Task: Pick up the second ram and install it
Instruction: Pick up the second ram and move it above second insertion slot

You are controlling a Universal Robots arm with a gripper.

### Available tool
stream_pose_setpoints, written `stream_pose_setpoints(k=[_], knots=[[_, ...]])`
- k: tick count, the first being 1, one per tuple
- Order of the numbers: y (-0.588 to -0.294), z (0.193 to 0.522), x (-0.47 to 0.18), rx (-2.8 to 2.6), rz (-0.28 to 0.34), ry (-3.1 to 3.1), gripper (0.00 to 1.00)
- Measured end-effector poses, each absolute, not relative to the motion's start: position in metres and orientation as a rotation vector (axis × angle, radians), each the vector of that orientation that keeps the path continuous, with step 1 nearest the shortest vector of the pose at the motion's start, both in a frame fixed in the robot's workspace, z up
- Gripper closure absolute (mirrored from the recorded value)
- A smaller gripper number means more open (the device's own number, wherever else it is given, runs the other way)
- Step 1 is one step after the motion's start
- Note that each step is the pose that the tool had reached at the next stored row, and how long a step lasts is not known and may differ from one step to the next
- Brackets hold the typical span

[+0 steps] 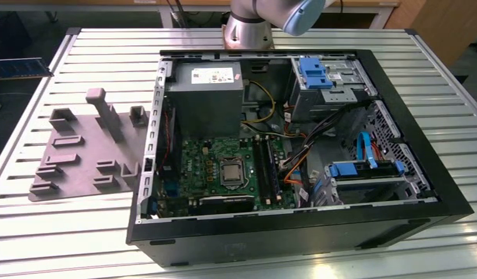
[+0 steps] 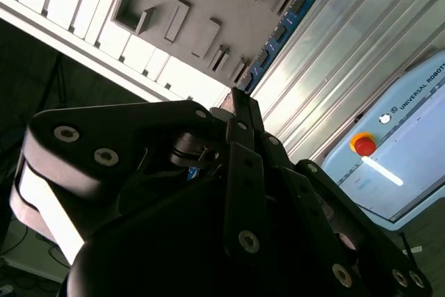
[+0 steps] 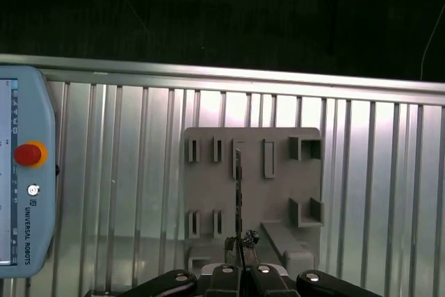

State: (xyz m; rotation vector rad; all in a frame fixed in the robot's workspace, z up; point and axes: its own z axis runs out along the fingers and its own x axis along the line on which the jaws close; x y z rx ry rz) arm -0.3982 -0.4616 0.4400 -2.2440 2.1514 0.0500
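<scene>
My gripper [image 3: 238, 243] is shut on the second ram [image 3: 238, 186]. In the first wrist view the stick shows edge-on as a thin dark line running out from the fingertips. In the second wrist view the ram [image 2: 281, 33] reaches away from the gripper [image 2: 237, 99] as a long blue board with black chips. It hangs in the air over the grey slotted fixture plate [image 3: 278, 193] on the slatted table. The open computer case [image 1: 424, 174] holds the green motherboard [image 1: 192, 168], with long black slots [image 1: 267, 168] beside the processor socket.
A pendant with a red button [image 3: 24, 172] lies on the slatted table beside the fixture plate [image 1: 75, 157]. In the exterior view the arm's base [image 1: 250, 26] stands behind the case. Orange and blue cables [image 1: 301, 165] and drive cages [image 1: 363, 174] crowd the case beside the slots.
</scene>
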Motion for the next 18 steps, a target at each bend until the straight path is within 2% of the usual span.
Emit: stream_pose_setpoints(k=[18], knots=[[-0.462, 0.440, -0.387, -2.244, 0.050, 2.152, 0.88]])
